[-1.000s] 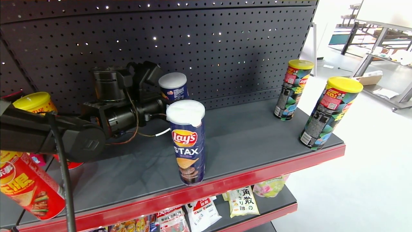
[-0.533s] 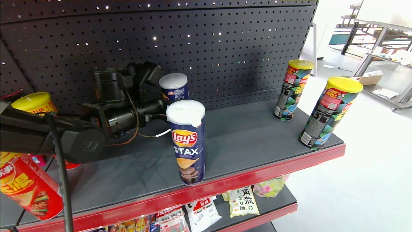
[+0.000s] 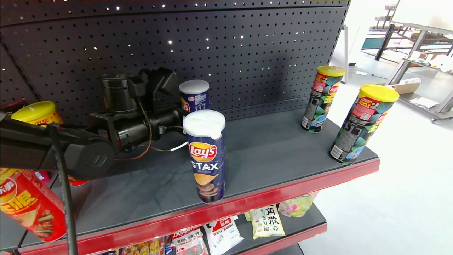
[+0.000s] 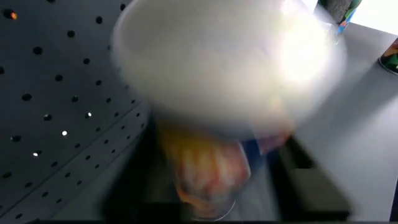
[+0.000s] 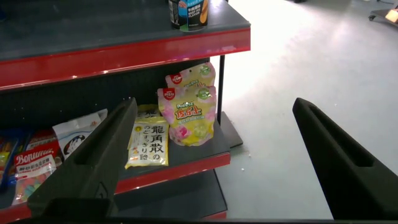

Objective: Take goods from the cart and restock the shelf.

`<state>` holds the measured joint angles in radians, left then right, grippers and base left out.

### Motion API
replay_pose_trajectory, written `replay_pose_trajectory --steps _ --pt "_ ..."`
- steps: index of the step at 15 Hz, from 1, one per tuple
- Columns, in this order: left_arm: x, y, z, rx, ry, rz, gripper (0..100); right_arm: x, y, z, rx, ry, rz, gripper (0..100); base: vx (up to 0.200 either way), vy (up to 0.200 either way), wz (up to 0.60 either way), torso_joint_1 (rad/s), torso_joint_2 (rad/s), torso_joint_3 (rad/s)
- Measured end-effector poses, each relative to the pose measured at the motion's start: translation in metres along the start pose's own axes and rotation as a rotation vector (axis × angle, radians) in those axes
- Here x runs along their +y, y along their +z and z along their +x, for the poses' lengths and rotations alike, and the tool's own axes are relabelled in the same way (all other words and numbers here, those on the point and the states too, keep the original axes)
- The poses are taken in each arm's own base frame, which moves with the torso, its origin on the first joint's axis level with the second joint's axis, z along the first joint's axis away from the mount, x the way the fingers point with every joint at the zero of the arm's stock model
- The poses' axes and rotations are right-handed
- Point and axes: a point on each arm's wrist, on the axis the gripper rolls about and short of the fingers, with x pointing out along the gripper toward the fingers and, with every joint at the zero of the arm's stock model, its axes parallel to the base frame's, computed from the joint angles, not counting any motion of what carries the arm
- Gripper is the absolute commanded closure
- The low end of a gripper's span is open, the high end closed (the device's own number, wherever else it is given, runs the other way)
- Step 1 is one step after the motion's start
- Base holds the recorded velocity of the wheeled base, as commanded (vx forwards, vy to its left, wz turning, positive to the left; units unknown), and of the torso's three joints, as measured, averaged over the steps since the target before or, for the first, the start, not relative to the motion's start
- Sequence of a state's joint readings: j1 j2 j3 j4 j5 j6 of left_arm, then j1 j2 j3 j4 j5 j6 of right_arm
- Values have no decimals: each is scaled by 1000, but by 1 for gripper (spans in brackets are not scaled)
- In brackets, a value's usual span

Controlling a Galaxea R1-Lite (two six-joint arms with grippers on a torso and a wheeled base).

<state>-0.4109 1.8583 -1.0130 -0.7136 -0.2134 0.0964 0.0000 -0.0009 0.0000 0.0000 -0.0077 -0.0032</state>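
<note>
White-lidded can (image 4: 224,74) between left jaws

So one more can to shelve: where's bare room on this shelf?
Bare patch: the shelf deck between the front blue can and the two yellow-lidded cans. A front strip lies between the red can and that blue can. Back left is crowded: the left gripper holds the rear blue can there.

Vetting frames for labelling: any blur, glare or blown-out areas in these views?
Left wrist view: blue can badly out of focus, its white lid glaring. Head view: crisp, light pinpricks through the pegboard, floor at right overexposed. Right wrist view: crisp, evenly lit.
</note>
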Motion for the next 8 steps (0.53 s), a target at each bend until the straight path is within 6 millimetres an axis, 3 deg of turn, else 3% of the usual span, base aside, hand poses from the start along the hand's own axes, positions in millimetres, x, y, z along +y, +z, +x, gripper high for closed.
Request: replay_pose_trajectory --steps 4,8 --pt "-1 2 -6 -3 1 1 0 0 0 0 0 0 0 0 0 0 0 0 0 0" --pt "-5 -3 -28 24 3 -5 0 0 0 0 0 0 0 0 0 0 0 0 0 0"
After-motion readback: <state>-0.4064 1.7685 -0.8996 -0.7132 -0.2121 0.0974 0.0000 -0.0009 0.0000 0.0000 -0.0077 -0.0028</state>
